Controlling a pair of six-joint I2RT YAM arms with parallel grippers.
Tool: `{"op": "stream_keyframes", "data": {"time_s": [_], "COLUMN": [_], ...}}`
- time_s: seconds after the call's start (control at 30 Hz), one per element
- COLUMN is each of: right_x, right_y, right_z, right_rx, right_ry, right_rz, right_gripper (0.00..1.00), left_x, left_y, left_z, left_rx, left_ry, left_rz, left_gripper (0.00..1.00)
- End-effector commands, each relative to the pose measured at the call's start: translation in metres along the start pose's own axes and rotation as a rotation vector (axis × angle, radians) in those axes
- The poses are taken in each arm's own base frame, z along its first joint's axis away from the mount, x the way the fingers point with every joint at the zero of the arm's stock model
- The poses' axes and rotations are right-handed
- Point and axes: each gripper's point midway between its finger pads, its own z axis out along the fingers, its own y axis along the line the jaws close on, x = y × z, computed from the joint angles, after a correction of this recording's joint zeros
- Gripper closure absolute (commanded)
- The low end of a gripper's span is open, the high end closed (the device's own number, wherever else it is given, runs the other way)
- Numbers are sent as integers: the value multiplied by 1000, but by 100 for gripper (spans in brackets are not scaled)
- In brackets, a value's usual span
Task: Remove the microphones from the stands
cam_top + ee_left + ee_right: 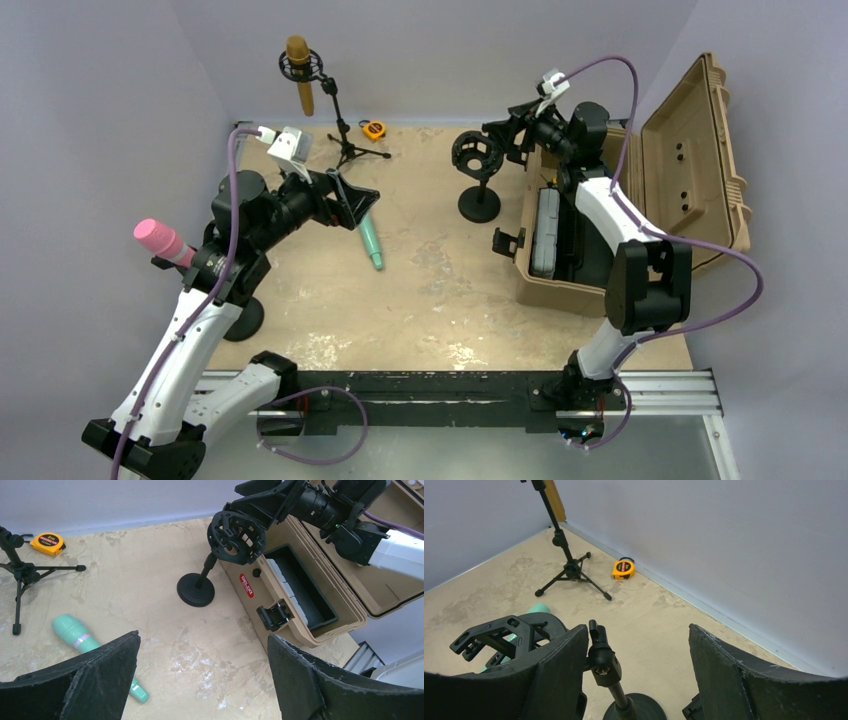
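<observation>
**left hand (pixel 202 650) released, teal microphone (pixel 75 635) off the stand**

the left hand hangs wide open and empty, the teal microphone lying flat on the counter (pixel 430 290) beneath it, well apart from the round-based stand (pixel 197 587). the right hand (pixel 638 630) is spread around that stand's stem without clamping it, and the ring mount (pixel 236 535) is empty. removal looks done. next, the right hand should back away without tipping the stand.
</observation>
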Motion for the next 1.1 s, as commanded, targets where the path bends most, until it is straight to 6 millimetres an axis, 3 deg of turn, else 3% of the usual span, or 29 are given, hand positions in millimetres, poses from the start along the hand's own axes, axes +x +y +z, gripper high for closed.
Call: {"op": "stream_keyframes", "data": {"time_s": [0.0,0.1,0.2,1.07], "right_x": [29,49,61,116], "right_y": [-12,-27,-29,-28], "right_z": [3,1,-2,-25], "right_rx": [46,133,168,387], "right_ry": [52,102,124,224], "right_rz": [8,35,61,123], "right_gripper": [30,31,31,32], "left_x": [-21,-20,-20,-11], "left_y": [-11,-11,-11,-13], "left_z": [-4,-3,-3,5], "left_rx": [28,24,25,35], "left_ry": [-54,-52,-50,-18], "left_rz": [26,28,29,24], "left_gripper": [5,5,5,5]}}
